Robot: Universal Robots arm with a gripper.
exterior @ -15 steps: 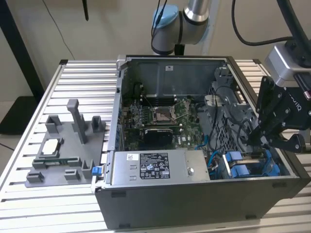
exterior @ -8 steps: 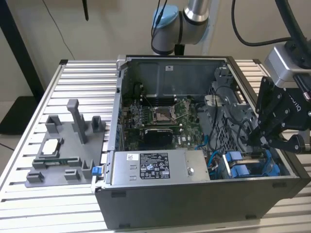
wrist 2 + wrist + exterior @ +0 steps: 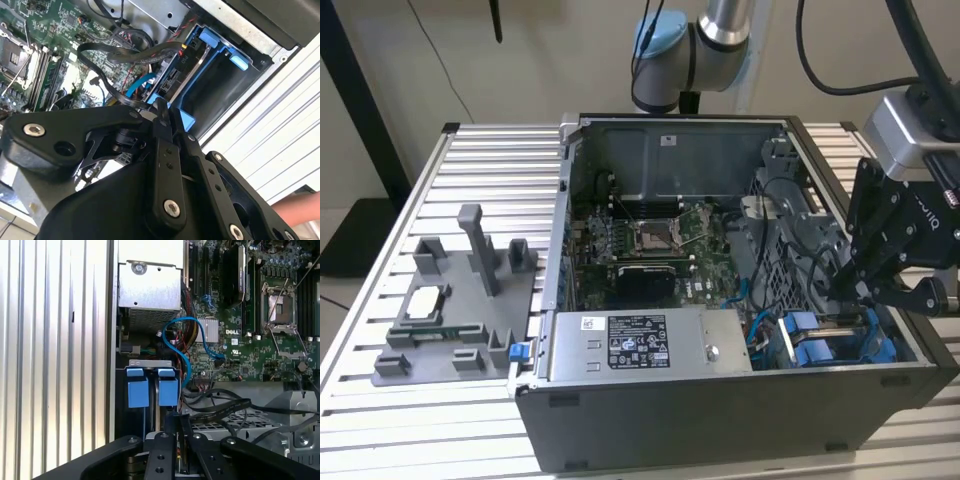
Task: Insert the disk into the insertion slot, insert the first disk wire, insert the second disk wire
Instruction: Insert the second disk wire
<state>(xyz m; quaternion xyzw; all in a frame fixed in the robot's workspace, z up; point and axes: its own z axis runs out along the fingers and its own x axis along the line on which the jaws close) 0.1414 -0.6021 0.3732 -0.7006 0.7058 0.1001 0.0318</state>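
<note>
One claw [image 3: 179, 427], fingers pinched nearly together, is hovering at the insertion slot [image 3: 150, 405], where squaring up before pushing seems wise.

Blue-framed disk [image 3: 835, 345] seated in the insertion slot [image 3: 880, 350], blue tabs at the edge

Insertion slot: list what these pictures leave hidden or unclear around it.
1. Exterior view: the inside of the insertion slot, blocked by the hand and the case wall.
2. First wrist view: the bay below the blue tabs, dark and covered by the hand's black body.
3. Second wrist view: what the blue frame holds; black cables run beside it.
</note>
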